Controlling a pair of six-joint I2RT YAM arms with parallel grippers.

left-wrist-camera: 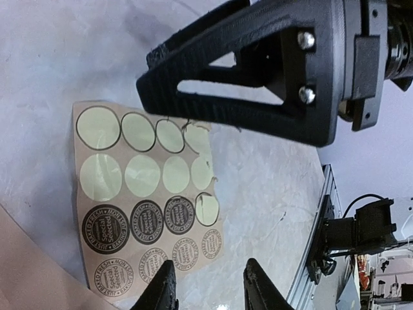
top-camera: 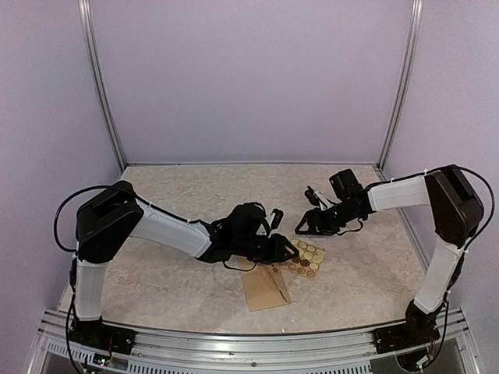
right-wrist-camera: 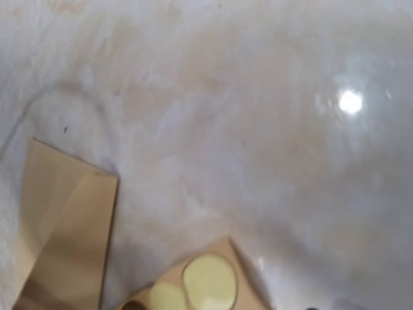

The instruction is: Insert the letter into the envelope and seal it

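Observation:
The brown envelope (top-camera: 265, 288) lies flat on the table near the front, its flap end toward the arms. It also shows in the right wrist view (right-wrist-camera: 64, 239). The letter is not in view. The card of round stickers (top-camera: 305, 258) lies just right of the envelope's far end. My left gripper (top-camera: 287, 249) hovers at the card's left edge; in the left wrist view (left-wrist-camera: 210, 292) its jaws are open and empty over the card (left-wrist-camera: 142, 213). My right gripper (top-camera: 301, 227) hangs just behind the card; one of its fingers (left-wrist-camera: 258, 71) shows in the left wrist view.
The beige speckled table (top-camera: 374, 265) is walled by lilac panels. A metal rail (top-camera: 249, 343) runs along the near edge. The card's corner (right-wrist-camera: 206, 284) shows at the bottom of the right wrist view.

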